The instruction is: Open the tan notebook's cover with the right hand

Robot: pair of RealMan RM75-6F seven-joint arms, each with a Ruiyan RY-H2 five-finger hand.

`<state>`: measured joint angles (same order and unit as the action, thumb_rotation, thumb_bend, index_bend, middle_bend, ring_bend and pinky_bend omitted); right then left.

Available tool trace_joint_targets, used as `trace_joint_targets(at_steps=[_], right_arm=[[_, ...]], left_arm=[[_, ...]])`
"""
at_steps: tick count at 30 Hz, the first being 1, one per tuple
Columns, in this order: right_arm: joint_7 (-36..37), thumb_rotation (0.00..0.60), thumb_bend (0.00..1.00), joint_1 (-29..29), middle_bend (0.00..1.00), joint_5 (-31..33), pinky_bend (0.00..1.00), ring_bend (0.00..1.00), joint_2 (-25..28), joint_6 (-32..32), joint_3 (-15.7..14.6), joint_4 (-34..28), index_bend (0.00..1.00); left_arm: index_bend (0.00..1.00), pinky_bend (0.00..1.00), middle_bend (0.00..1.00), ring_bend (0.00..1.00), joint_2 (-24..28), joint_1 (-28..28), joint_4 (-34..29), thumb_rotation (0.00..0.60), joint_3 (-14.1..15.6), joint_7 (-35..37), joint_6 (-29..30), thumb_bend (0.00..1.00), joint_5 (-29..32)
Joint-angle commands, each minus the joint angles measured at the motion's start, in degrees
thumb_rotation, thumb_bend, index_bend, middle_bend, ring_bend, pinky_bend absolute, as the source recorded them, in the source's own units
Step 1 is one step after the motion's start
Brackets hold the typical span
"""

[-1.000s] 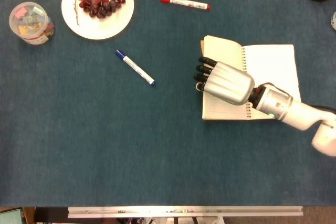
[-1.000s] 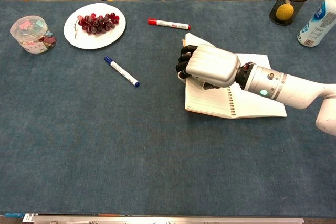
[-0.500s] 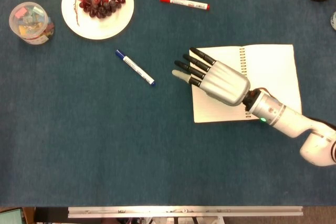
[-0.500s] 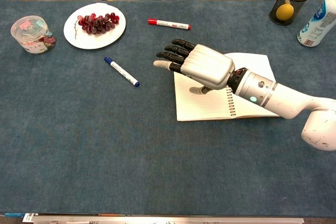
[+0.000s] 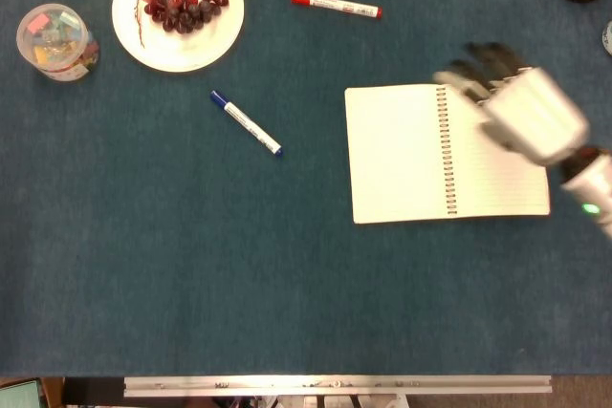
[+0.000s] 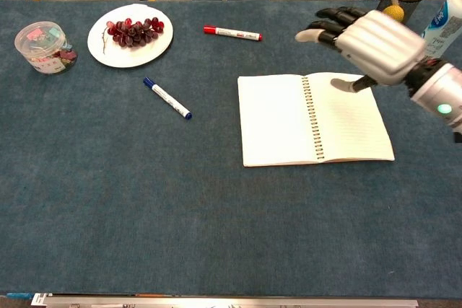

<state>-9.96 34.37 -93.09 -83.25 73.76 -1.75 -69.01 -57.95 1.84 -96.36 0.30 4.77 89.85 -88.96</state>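
Observation:
The notebook (image 5: 402, 155) (image 6: 278, 124) lies flat and open on the blue table, showing its lined white pages on both sides of the spiral binding; no tan cover is visible. My right hand (image 5: 516, 102) (image 6: 368, 37) hovers above the notebook's far right part, blurred, fingers spread, holding nothing. The left hand is in neither view.
A blue pen (image 5: 246, 123) lies left of the notebook. A red marker (image 5: 335, 5) is further back. A white plate of grapes (image 5: 178, 9) and a plastic tub (image 5: 55, 40) sit at the far left. A mesh cup (image 6: 395, 6) and a bottle (image 6: 437, 23) stand at the far right.
The right hand pushed the cover fully over to the left, let it lie flat, then lifted and drew back to the right and far side. The notebook now lies fully open.

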Motion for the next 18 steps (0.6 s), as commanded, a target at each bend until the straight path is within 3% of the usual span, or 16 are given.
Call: trace_joint_targets(at_steps=[1,6,18], right_arm=[[-2.6,0.6,0.29,-5.6,0.37,4.1,0.34,0.25,5.8,3.7,0.2,-5.1,0.39],[-2.3,0.6,0.29,-11.5,0.41,6.5,0.39,0.32,9.9,8.5,0.1,-8.3,0.49],[-2.5,0.6,0.29,-20.5,0.42,7.6,0.4,0.32,13.0,15.0,-0.7,-11.5,0.51]], left_arm=[[0.25,0.11,0.15,0.18,-1.4,-0.7,1.0,0.6,-0.7,-1.1,0.0,0.41,-0.1],[0.25,0.11,0.15,0.18,-3.6,-1.7,2.7,0.6,-1.6,-2.6,-0.1,0.41,-0.3],[0.25,0.11,0.15,0.18,-6.2,-2.6,4.5,0.6,-2.2,-3.0,1.0,0.41,-1.7]])
